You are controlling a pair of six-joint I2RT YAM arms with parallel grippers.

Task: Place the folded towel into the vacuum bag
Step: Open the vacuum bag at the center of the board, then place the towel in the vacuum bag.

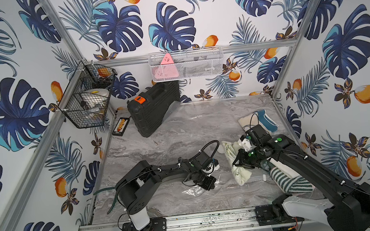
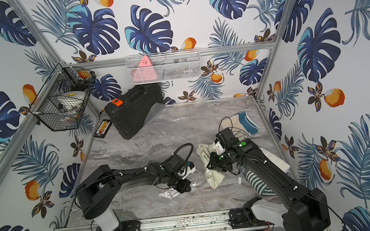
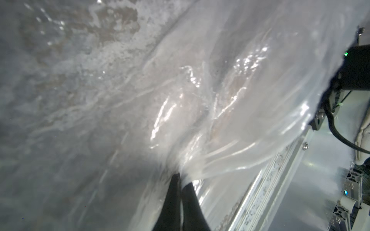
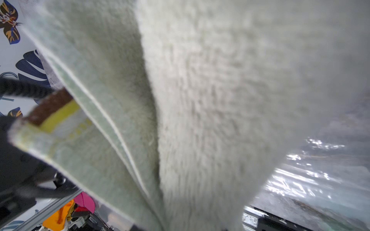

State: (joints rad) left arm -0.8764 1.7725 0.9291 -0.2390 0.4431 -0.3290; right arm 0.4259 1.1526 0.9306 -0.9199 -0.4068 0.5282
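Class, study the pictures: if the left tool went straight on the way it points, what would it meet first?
The left tool is shut on the clear bag; beyond that film, probably the marble table. Depth is unclear.

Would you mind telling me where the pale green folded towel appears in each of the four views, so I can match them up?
Both top views: the pale green towel sits just right of centre, in the lower half.
Left wrist: not clearly in it; a pale cloth sliver at the edge cannot be identified.
Right wrist: it fills most of the picture.
Shared landmark: the vacuum bag, glossy plastic in all four.
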